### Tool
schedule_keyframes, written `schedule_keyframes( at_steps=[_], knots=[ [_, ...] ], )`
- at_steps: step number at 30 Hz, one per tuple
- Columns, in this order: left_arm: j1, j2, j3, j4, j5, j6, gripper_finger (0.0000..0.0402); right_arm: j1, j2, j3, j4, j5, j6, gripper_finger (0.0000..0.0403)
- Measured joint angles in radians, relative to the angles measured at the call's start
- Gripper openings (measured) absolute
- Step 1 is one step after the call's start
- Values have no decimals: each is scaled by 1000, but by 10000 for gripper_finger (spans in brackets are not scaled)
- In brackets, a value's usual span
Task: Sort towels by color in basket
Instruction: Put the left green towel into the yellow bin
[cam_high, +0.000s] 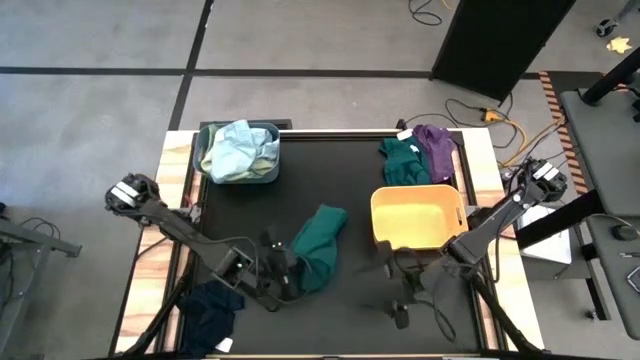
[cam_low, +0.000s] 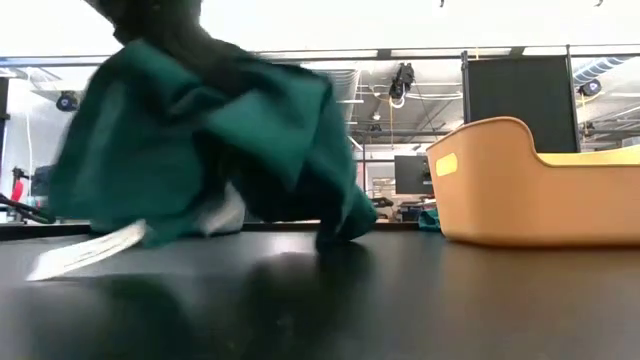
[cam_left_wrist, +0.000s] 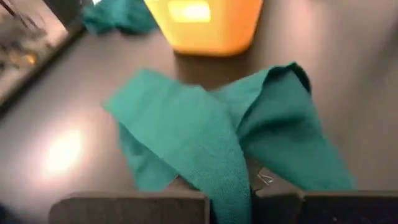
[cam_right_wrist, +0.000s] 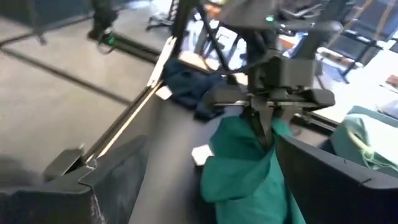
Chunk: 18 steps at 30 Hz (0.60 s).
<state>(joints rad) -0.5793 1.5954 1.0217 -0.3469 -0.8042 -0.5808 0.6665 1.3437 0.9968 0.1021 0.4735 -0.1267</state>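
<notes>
Near the table's centre, a dark teal-green towel (cam_high: 320, 243) hangs pinched in the left gripper (cam_high: 284, 270), whose jaws are closed on its edge. At 2 o'clock the yellow basket (cam_high: 417, 219) is empty; at 10 o'clock a grey basket (cam_high: 238, 152) holds pale towels. By my reading most sorting remains: a navy towel (cam_high: 211, 313) at 7 o'clock, teal and purple towels (cam_high: 419, 155) at 1 o'clock, while the right gripper (cam_high: 402, 292) waits with its jaws spread, empty.

Light: bright overhead ceiling strips, even across the room.
Glare: soft white patch on the black table (cam_left_wrist: 62, 152) in the left wrist view.
Blur: teal towel (cam_low: 200, 140) smeared in the low view; right wrist view soft throughout.
Shadows: faint.
</notes>
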Motion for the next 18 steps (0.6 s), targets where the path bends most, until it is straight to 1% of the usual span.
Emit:
schedule_keyframes(
  at_steps=[2,6,12,16,18],
  knots=[
    [-2,-14,-6,64,-42,57,1,-30,6,-11,24,3,19,341],
    [-2,-35,-5,215,-74,202,1,-95,53,-24,46,2,53,341],
    [0,-36,-5,483,-74,461,0,-162,115,-23,74,1,66,341],
    [0,-36,-5,581,-63,548,0,-184,125,-20,104,1,92,333],
    [2,-36,-5,623,-24,573,0,-192,128,-20,116,11,110,319]
  ],
)
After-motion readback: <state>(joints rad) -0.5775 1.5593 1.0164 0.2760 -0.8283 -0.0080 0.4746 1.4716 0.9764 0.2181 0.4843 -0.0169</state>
